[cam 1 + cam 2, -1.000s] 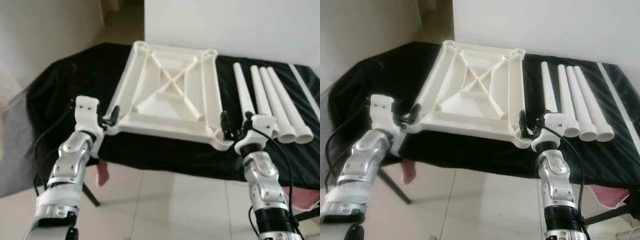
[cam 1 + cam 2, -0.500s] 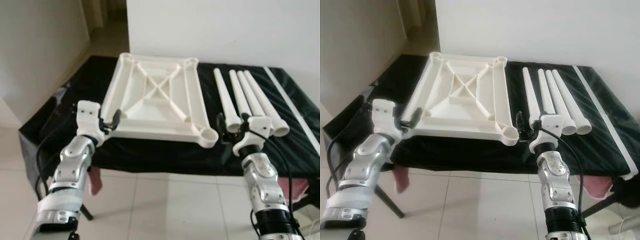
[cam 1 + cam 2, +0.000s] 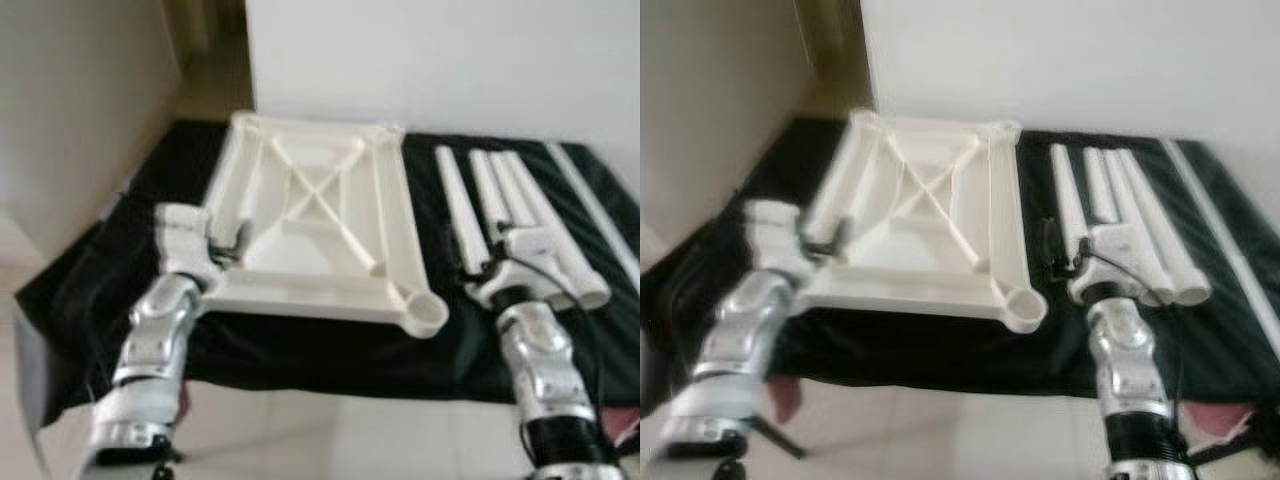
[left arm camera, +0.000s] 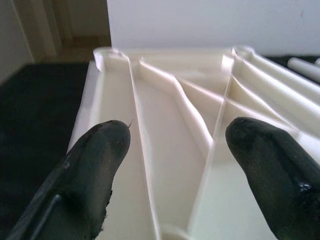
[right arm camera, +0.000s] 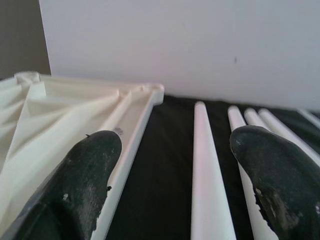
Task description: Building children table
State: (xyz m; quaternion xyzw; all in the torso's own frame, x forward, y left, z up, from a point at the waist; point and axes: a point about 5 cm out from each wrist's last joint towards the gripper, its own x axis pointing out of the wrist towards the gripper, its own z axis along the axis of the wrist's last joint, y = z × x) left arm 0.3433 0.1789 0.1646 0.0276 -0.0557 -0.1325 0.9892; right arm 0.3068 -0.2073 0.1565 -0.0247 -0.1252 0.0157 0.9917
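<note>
Here's the white plastic tabletop [image 3: 320, 230], lying upside down with its ribbed underside and crossed braces facing up, resting on the black-covered desk [image 3: 90, 270] and reaching back toward the white wall [image 3: 440, 60]. The round leg socket [image 3: 428, 312] at its near right corner sits close to the desk's front edge. To the right of the tabletop, apart from it across a strip of black cloth, four white tapered table legs [image 3: 515, 215] lie side by side, running away from the robot with their wide ends nearest it. The left pincer [image 4: 175, 145] sits at the tabletop's near left corner, its two black fingers [image 4: 97, 150] spread wide apart over the ribbed underside, nothing clamped between them. On the other side, the right pincer [image 5: 172, 150] is up over the desk's front edge, between the tabletop and the legs, its fingers [image 5: 92, 160] also well apart and holding nothing; the wrist view looks along the dark gap with the innermost leg [image 5: 207, 175] lying straight ahead between the fingertips. Pale tiled floor [image 3: 940, 430] shows below the desk. The head views are a touch blurred.
</note>
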